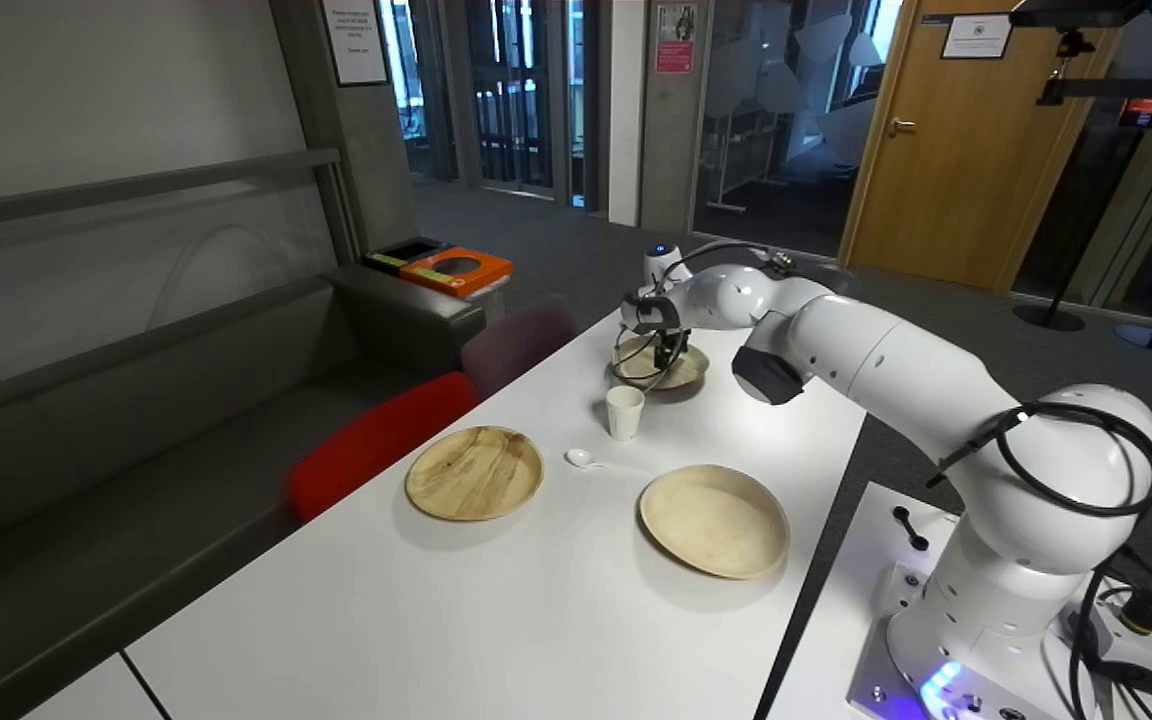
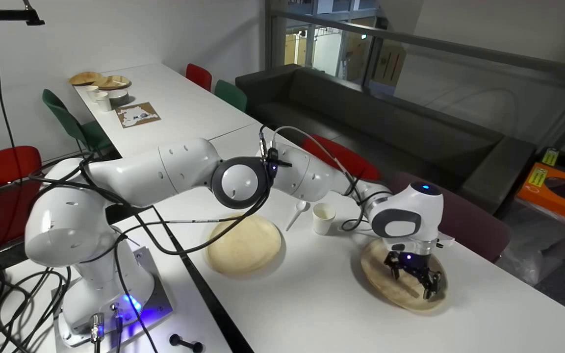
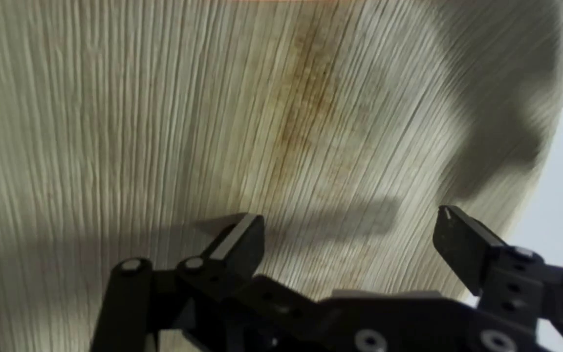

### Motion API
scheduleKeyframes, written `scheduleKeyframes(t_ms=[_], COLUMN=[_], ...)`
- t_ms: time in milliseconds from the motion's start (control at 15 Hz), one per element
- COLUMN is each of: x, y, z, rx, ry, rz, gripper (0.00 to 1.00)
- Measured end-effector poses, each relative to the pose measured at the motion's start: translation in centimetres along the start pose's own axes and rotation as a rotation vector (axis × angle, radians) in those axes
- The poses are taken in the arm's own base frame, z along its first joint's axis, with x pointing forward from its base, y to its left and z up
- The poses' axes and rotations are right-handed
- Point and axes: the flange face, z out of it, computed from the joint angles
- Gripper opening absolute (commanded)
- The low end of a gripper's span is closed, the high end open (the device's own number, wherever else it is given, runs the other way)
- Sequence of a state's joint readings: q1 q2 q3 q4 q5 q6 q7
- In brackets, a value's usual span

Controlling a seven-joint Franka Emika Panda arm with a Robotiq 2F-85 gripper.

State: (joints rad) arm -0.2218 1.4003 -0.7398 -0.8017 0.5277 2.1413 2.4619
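Over a round wooden plate (image 2: 379, 279) at the table's far end, my black gripper (image 2: 411, 285) points down with its jaws wide apart. In the wrist view, the plate's grained surface (image 3: 203, 127) fills most of the picture, and nothing is between the fingertips of the gripper (image 3: 351, 215). Whether a finger touches the plate, I cannot tell. Near that plate stands a white cup (image 1: 625, 415), upright, with a white spoon (image 1: 581, 458) lying close by. Two more plates rest on the table: a darker-grained plate (image 1: 474, 473) and a pale plate (image 1: 716, 520) nearer the arm's base.
Loose cables hang along the arm (image 2: 184, 171). Beside the table are a red chair (image 1: 376, 440), a dark sofa (image 1: 136, 430) and an orange-topped bin (image 1: 456, 270). On the adjoining table lie plates (image 2: 113, 82), cups (image 2: 103, 101) and a brown board (image 2: 138, 114).
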Motion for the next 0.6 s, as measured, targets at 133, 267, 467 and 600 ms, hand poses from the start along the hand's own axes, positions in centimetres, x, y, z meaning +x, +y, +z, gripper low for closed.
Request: scheduleKeyframes(t_ms=[133,267,467,600], x=[-0.5,-1.1,-1.5,-1.8], y=[0.9,1.4,1.2,0.8], z=[0.6,0.6,-0.2,-1.0], rx=[0.018,0.019,0.012,0.011], ry=[0.02,0.012,-0.022,-0.054], rz=[0.013,0.035,0.065,0.089], gripper=[1.0,1.0,1.0,1.0])
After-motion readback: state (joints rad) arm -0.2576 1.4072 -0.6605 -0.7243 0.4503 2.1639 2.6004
